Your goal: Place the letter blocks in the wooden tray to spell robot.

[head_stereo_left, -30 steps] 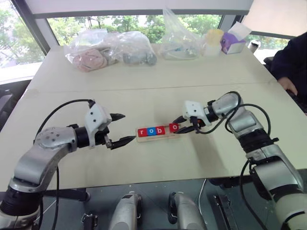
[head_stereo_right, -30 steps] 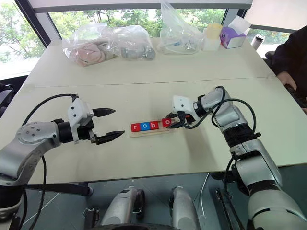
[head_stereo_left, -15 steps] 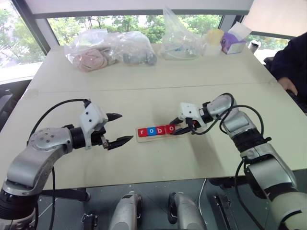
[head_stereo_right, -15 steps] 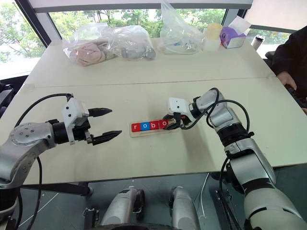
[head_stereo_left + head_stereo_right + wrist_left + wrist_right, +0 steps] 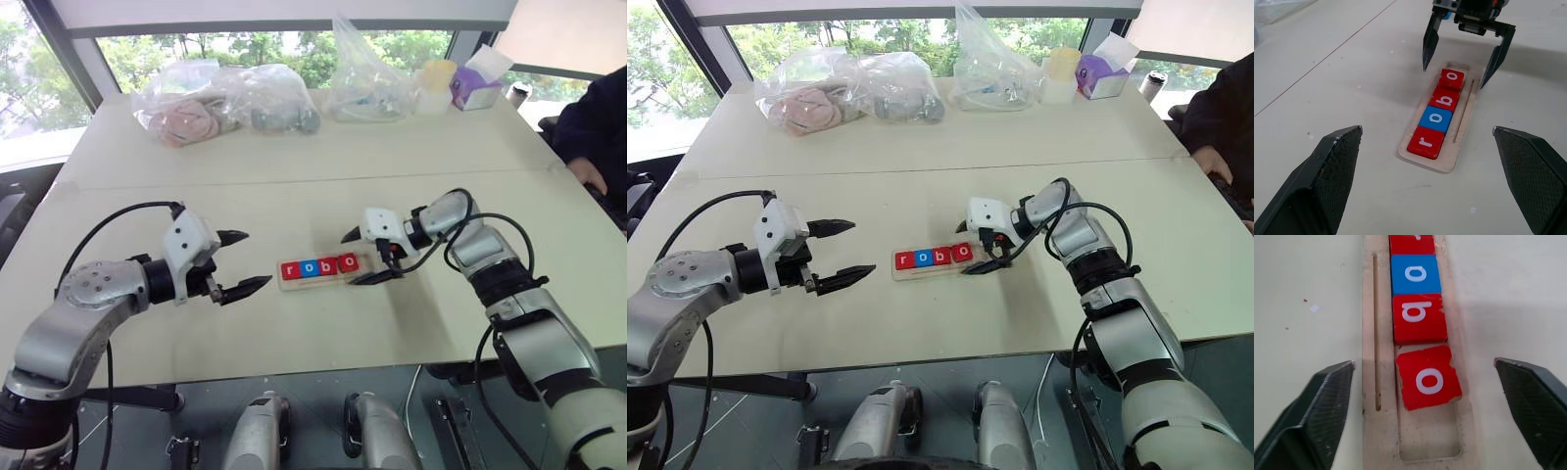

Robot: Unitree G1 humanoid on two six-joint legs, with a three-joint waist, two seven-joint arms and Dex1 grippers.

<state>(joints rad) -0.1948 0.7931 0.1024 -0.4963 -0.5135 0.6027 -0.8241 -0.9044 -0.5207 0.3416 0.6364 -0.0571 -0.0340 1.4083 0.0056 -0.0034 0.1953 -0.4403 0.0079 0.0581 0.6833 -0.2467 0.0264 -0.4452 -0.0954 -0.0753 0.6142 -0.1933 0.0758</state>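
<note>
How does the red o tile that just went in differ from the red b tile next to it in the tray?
The red o tile sits skewed, one corner riding toward the wooden tray rim; the red b tile lies square in line. The o has an empty slot beyond it; the b is flanked on both sides. Both are red with white letters, same size.

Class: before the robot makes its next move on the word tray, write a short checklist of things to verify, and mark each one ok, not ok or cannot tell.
1. Right gripper open, clear of the second o: ok.
2. Second o square in the tray: not ok, it sits skewed.
3. r, o, b in order: ok.
4. Last slot free: ok.
5. t block located: cannot tell.
6. Left gripper open, apart from tray: ok.
</note>
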